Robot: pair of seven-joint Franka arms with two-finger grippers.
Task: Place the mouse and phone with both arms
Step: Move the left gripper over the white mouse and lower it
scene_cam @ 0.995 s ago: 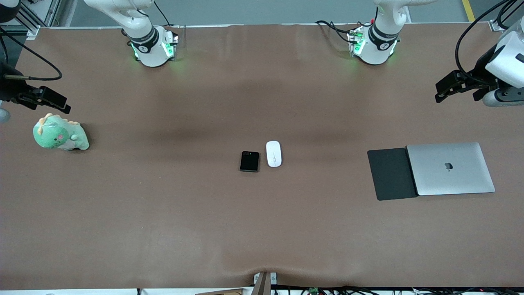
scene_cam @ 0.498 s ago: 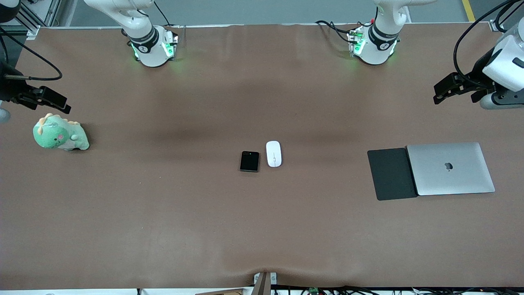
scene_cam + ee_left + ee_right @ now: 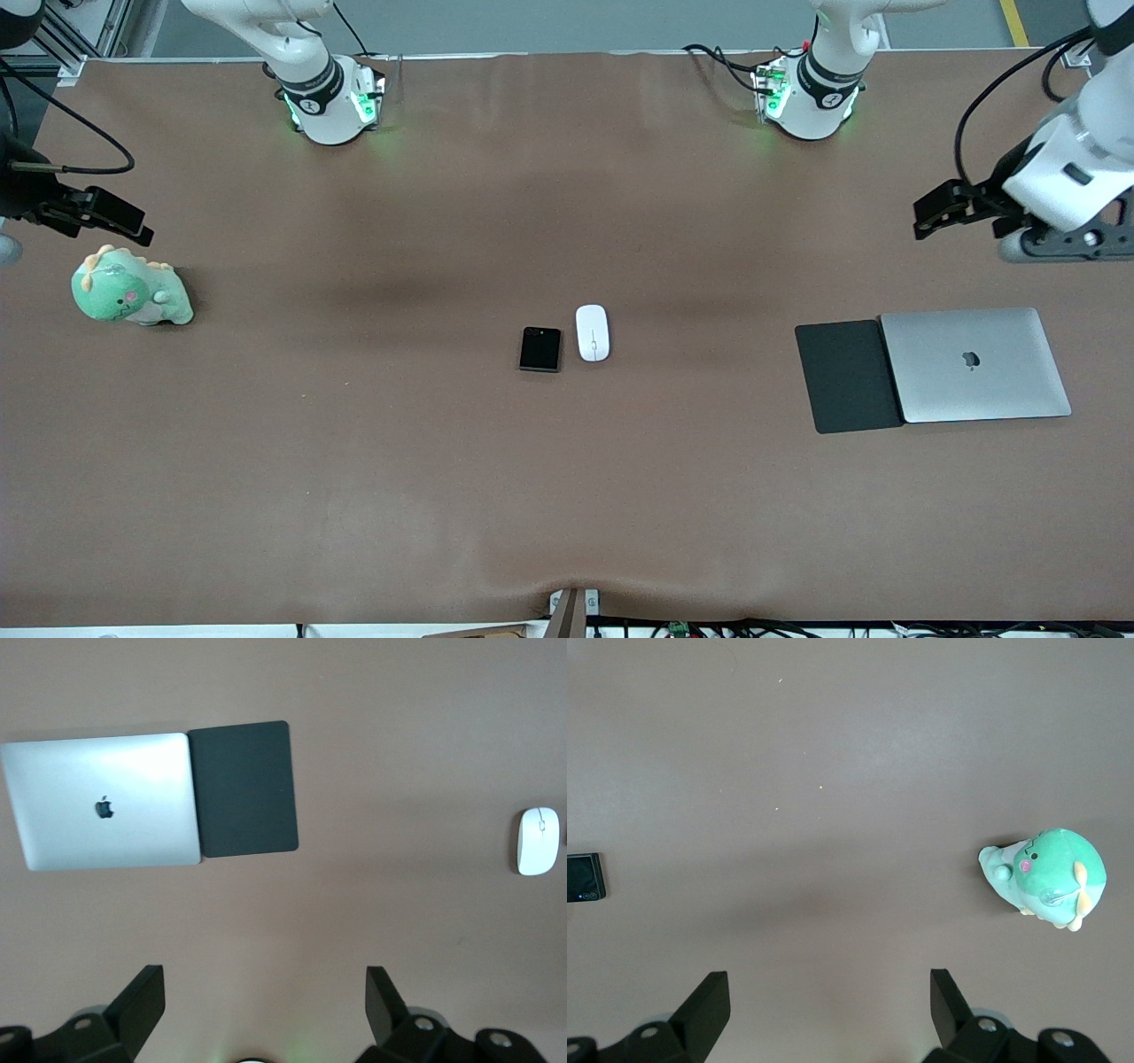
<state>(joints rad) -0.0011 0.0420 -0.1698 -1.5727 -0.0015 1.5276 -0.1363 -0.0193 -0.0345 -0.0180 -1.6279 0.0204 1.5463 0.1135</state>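
The left end effector (image 3: 926, 217) has shifted toward the worktop (image 3: 567, 487) centre, fingers wide, empty. The right end effector (image 3: 133, 229) waits, wide. Mouse (image 3: 592, 332) and phone (image 3: 540, 349) lie side by side.

Two white arms (image 3: 306, 53), black joint bands, round bases (image 3: 330, 124) lit green. Black cables loop off left arm's wrist (image 3: 1067, 168). Left gripper (image 3: 266, 1001) and right gripper (image 3: 830, 1003): black, blocky two-finger.

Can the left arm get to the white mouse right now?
Probably yes. The left end effector is open, holds nothing and hangs over bare table near the laptop. The mouse lies uncovered, with only the phone beside it.
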